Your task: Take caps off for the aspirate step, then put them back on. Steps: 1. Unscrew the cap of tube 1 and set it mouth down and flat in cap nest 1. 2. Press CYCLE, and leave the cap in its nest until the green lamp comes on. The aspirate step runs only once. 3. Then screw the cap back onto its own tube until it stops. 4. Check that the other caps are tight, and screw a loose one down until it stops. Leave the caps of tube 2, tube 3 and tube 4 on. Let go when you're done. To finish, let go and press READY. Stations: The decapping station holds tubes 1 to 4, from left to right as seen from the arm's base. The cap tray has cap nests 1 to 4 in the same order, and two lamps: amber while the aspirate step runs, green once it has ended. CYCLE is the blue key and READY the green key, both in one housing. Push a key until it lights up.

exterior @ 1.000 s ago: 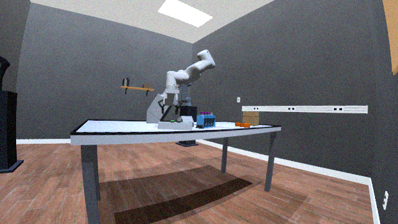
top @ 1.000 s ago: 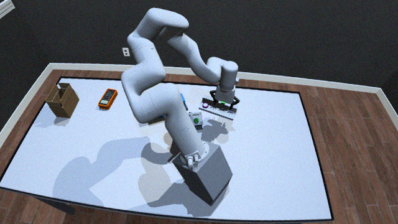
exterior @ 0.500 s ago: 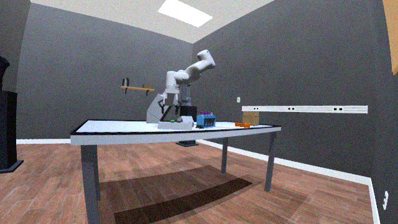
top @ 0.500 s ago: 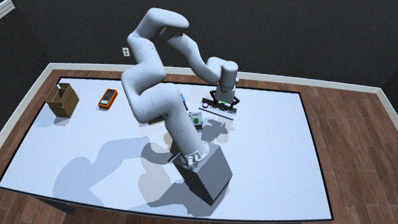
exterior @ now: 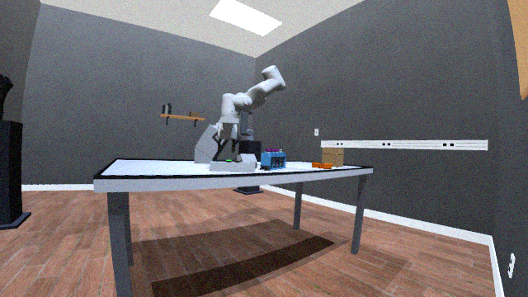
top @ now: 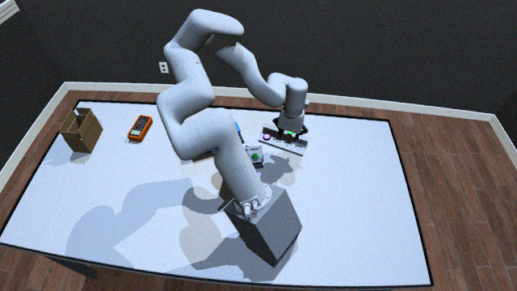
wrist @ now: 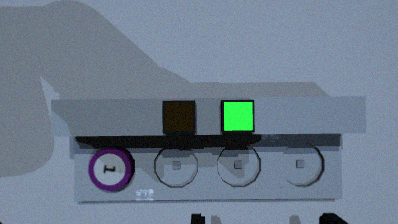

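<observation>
The grey cap tray (wrist: 207, 170) lies under my gripper (wrist: 265, 219). A purple cap marked 1 (wrist: 110, 169) sits flat in cap nest 1 at the tray's left end; the other three nests are empty. The green lamp (wrist: 238, 116) is lit and the amber lamp (wrist: 178, 116) beside it is dark. My gripper (top: 290, 135) hangs above the tray's middle, open and empty, to the right of the cap (top: 266, 137). The blue decapping station (exterior: 273, 160) holds purple-capped tubes; in the top view my arm hides most of it. The key housing (top: 254, 152) stands in front of the tray.
A cardboard box (top: 81, 129) and an orange multimeter (top: 140, 128) lie at the far left of the table. My arm's grey base block (top: 264, 226) stands near the front edge.
</observation>
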Tool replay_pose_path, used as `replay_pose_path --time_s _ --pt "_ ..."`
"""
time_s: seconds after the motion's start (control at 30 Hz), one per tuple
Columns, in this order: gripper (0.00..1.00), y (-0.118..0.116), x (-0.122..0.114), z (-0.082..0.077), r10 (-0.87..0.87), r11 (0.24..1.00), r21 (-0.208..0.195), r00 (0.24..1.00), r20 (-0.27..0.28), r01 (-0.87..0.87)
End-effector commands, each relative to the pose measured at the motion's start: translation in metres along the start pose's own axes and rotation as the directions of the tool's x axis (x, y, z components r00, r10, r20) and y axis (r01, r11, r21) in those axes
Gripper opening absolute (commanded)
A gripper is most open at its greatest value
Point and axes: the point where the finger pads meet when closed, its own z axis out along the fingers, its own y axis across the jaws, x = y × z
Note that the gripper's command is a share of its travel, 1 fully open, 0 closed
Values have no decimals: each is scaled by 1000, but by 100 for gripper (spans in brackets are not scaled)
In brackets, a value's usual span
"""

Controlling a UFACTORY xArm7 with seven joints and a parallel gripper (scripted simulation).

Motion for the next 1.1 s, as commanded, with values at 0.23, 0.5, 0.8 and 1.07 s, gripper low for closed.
replay_pose_path --time_s 0.23,0.5,0.8,1.07 --pt "46 -58 16 -39 -1 1000 0 1000 -5 1" --pt "46 -100 26 -66 -1 1000 0 1000 -5 1" --pt "46 -104 27 -69 -1 1000 0 1000 -5 1" --pt "46 -104 27 -39 -1 1000 0 1000 -5 1"
